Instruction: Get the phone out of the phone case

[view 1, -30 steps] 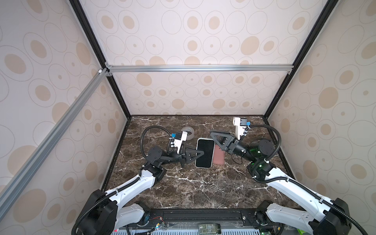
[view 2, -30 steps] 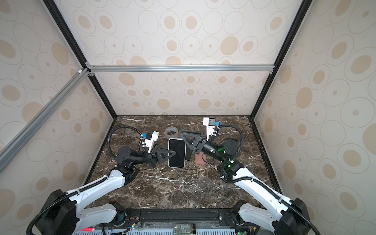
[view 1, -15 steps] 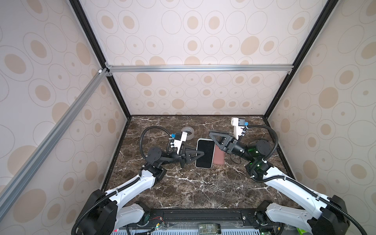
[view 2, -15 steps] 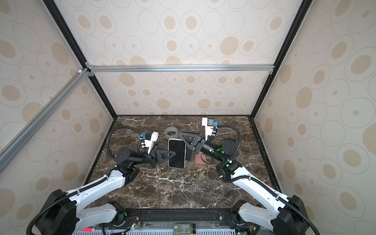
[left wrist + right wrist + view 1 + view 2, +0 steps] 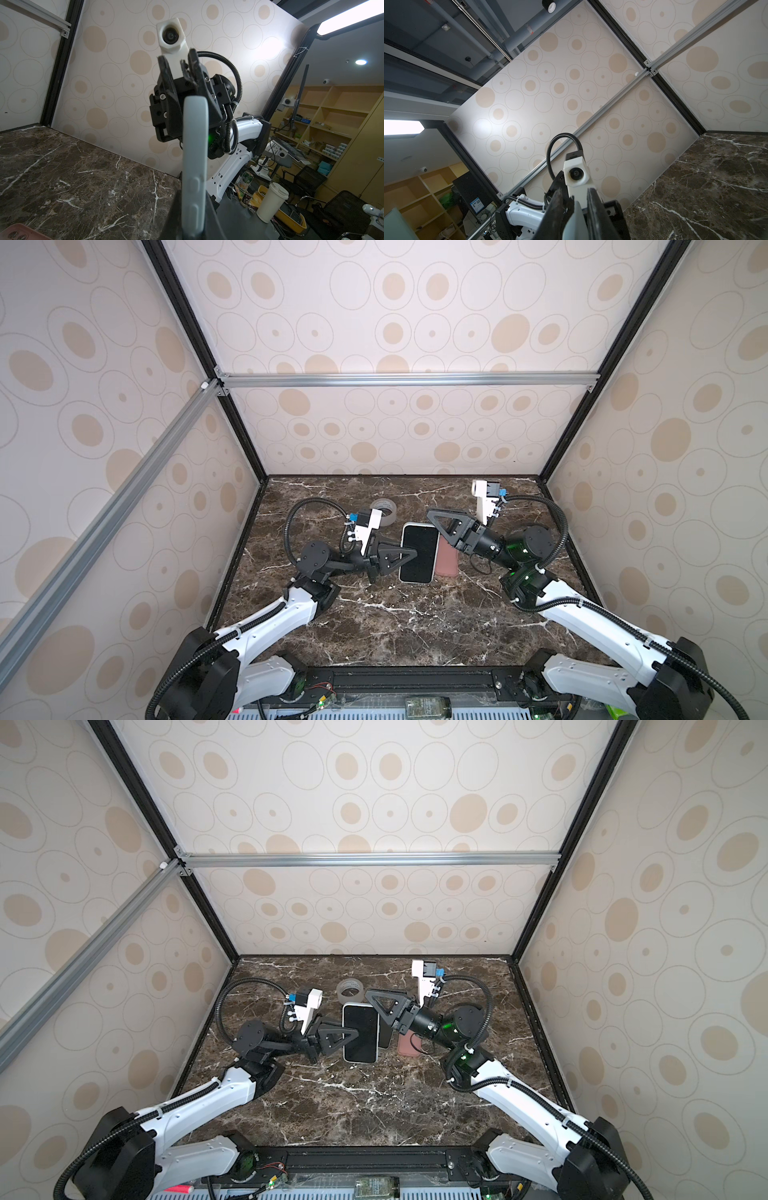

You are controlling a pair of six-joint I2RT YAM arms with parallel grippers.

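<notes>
The left gripper (image 5: 409, 556) was clamped on the black-screened slab phone (image 5: 420, 568), seemingly unpeeled in its pale grey soft case (image 5: 194, 155), above the dark marble table (image 5: 374, 635), while the right gripper's (image 5: 433, 515) jaws straddled a far corner, grip unclear, and next had to pry that lip off.

White arms (image 5: 286, 614), black joints (image 5: 313, 558), ribbed black cables (image 5: 309, 500)

Cream circle-patterned walls (image 5: 374, 323) enclose a dark marble floor (image 5: 395, 622); wooden shelves (image 5: 342, 116) stand beyond.
</notes>
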